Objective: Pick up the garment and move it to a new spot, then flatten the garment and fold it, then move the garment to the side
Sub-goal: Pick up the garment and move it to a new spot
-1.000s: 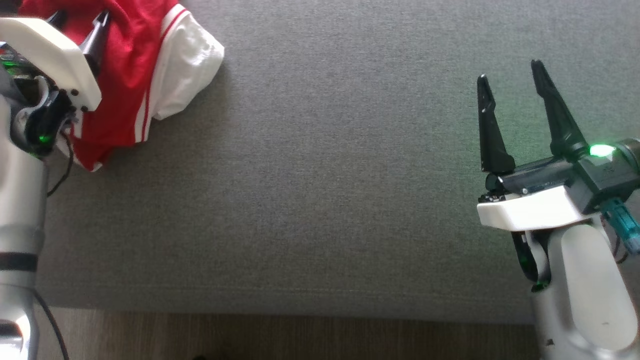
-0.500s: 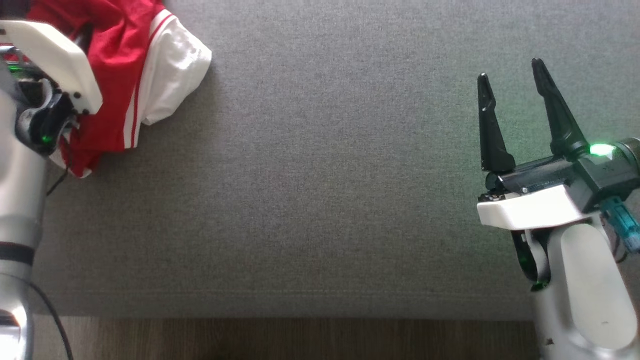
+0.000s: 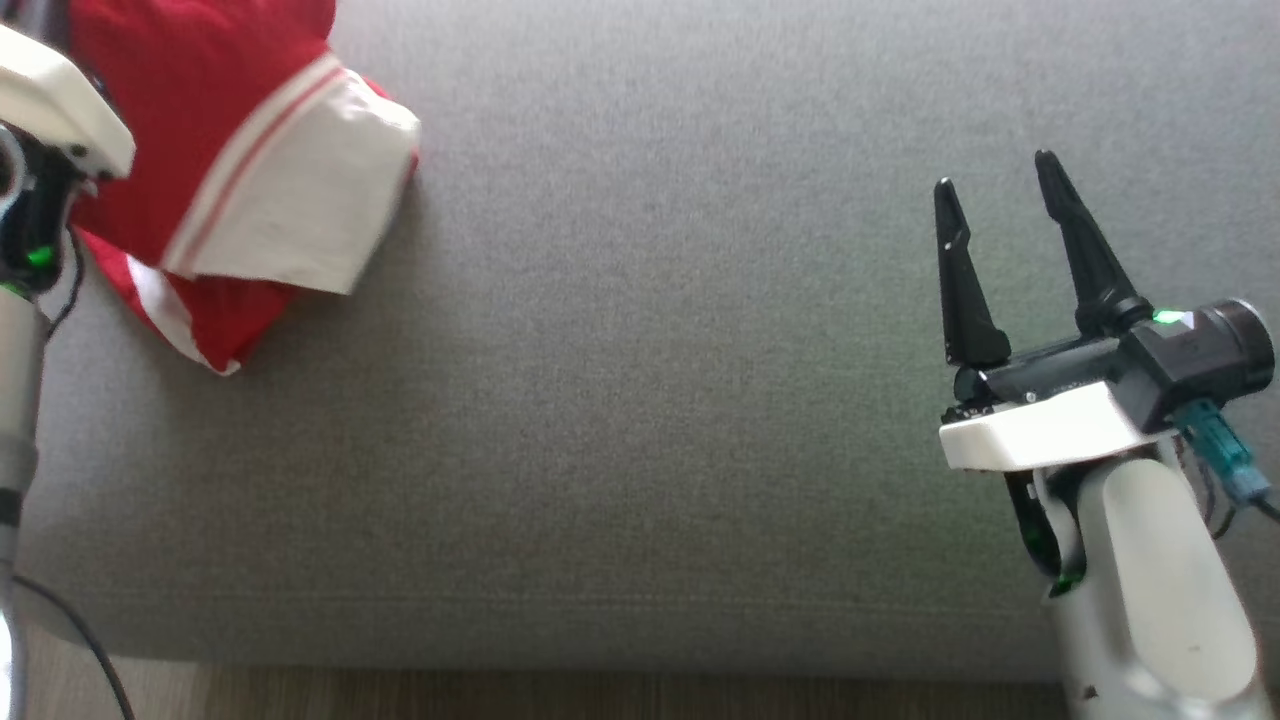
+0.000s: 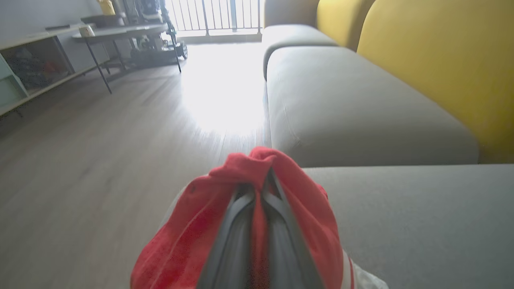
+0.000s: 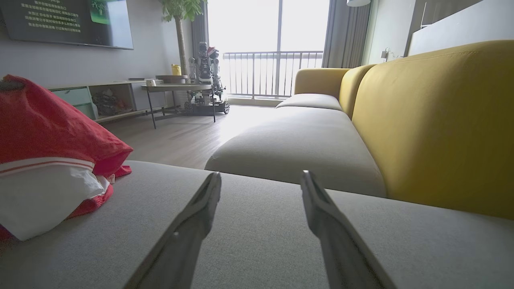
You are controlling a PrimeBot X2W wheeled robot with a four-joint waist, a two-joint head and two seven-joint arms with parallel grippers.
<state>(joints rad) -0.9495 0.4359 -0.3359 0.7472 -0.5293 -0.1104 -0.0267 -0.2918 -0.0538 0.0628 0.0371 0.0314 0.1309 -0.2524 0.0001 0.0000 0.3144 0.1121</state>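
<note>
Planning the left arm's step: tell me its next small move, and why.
Probably lift the garment clear of the grey cushion: the left jaws are shut on its red fold, yet its lower part seems to rest there.

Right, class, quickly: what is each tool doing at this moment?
Left tool: shut on the red and white garment.
Right tool: open, holding nothing.
</note>
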